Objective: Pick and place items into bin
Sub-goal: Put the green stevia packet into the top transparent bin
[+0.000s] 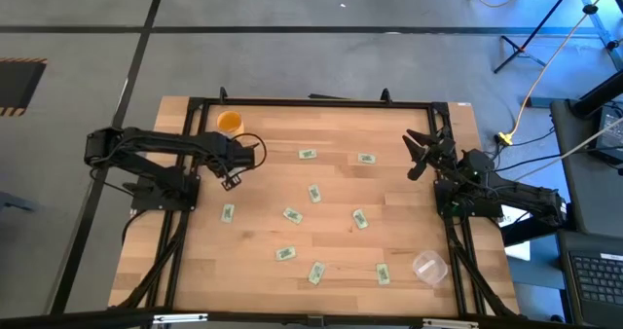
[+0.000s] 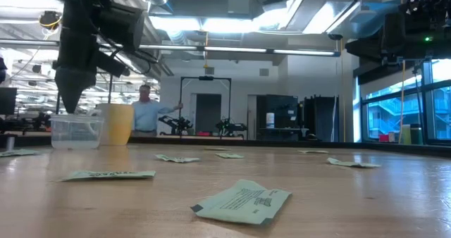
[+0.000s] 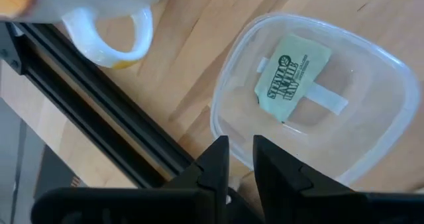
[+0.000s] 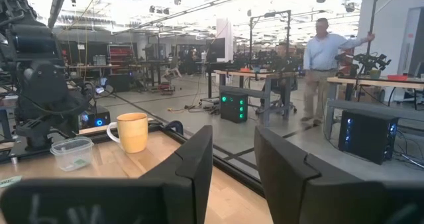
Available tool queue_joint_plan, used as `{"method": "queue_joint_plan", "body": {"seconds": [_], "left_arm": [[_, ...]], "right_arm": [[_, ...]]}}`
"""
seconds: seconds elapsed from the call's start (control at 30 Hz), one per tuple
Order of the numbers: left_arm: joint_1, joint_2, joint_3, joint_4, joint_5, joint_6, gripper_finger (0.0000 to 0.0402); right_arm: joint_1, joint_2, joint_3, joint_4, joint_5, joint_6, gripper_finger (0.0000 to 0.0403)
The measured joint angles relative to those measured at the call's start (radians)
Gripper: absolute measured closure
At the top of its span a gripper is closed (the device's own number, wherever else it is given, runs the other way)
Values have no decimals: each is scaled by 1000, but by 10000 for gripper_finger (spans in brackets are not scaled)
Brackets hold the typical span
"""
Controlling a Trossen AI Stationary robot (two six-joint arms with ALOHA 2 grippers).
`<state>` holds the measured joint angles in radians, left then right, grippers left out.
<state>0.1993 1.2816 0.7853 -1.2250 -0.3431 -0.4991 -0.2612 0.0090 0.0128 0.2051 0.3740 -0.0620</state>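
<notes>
Several small light green packets lie flat on the wooden table, among them one [image 1: 314, 193] mid-table and one [image 2: 243, 203] close to the low camera. One more packet [image 3: 291, 78] lies on the floor of the clear plastic bin [image 3: 391, 71], which stands beside the orange cup [image 1: 229, 123]. My left gripper [image 3: 241, 159] hangs above the bin's rim, fingers pointing down, a narrow gap between them, holding nothing. The low view shows it [image 2: 70, 101] above the bin [image 2: 76, 131]. My right gripper [image 1: 421, 154] waits near the table's right edge, open and empty.
The black frame rail [image 3: 86, 98] runs close by the bin and the cup [image 3: 109, 38]. A second clear container [image 1: 429, 267] sits near the table's near right corner. Loose packets are scattered over the middle and near parts of the table. A person [image 4: 321, 58] stands in the room beyond.
</notes>
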Motion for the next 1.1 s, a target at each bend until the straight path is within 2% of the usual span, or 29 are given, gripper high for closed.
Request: {"method": "queue_joint_plan", "body": {"seconds": [0.13, 0.33, 0.5, 0.77, 1.1], "left_arm": [[-15, 0, 56, -60, 26, 14, 328], [-80, 0, 117, -76, 199, 15, 316], [-152, 0, 121, -61, 324, -15, 300], [-288, 0, 121, -11, 344, -224, 282], [-400, -1, 84, 27, 335, -435, 281]], "right_arm": [[0, 0, 0, 0, 0, 0, 287], [0, 0, 0, 0, 0, -3, 287], [0, 0, 0, 0, 0, -26, 287], [0, 0, 0, -2, 0, -25, 287], [0, 0, 0, -2, 0, -25, 287]]}}
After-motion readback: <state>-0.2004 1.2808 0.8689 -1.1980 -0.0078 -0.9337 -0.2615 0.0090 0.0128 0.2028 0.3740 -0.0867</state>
